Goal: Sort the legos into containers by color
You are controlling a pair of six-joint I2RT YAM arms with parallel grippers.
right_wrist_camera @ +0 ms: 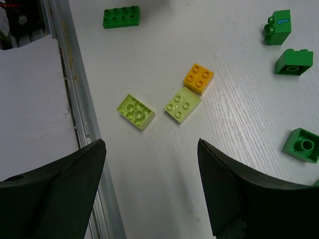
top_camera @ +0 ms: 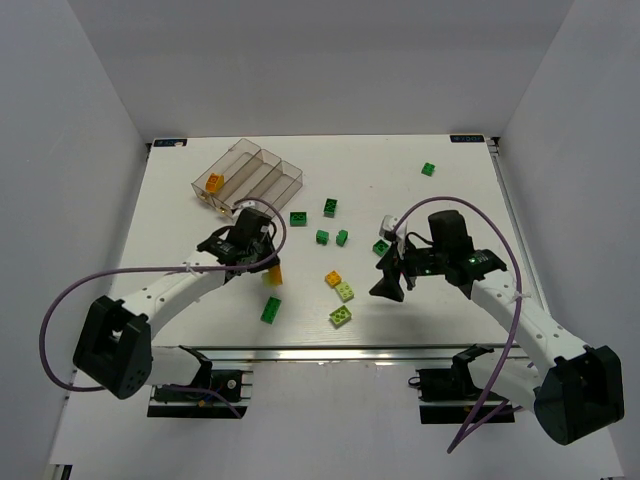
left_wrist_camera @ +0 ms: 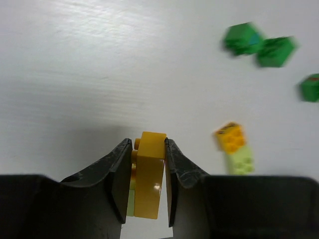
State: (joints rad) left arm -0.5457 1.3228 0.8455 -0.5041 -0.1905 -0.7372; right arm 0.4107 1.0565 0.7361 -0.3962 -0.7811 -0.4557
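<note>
My left gripper [left_wrist_camera: 145,144] is shut on a yellow-orange brick [left_wrist_camera: 149,174], with a sliver of lime green showing behind it, held just above the table. In the top view this gripper [top_camera: 268,266] sits left of centre with the brick [top_camera: 273,275] below it. My right gripper [right_wrist_camera: 150,144] is open and empty above bare table, near an orange brick [right_wrist_camera: 198,78] and two lime bricks [right_wrist_camera: 183,104] [right_wrist_camera: 136,111]. In the top view it [top_camera: 390,285] hovers right of them. The clear tray [top_camera: 262,165] stands at the back left with an orange brick [top_camera: 214,184] in it.
Dark green bricks lie scattered: one long one near the front [top_camera: 271,309], several mid-table [top_camera: 322,237], one far right at the back [top_camera: 428,168]. A metal rail [right_wrist_camera: 75,74] runs along the table's near edge.
</note>
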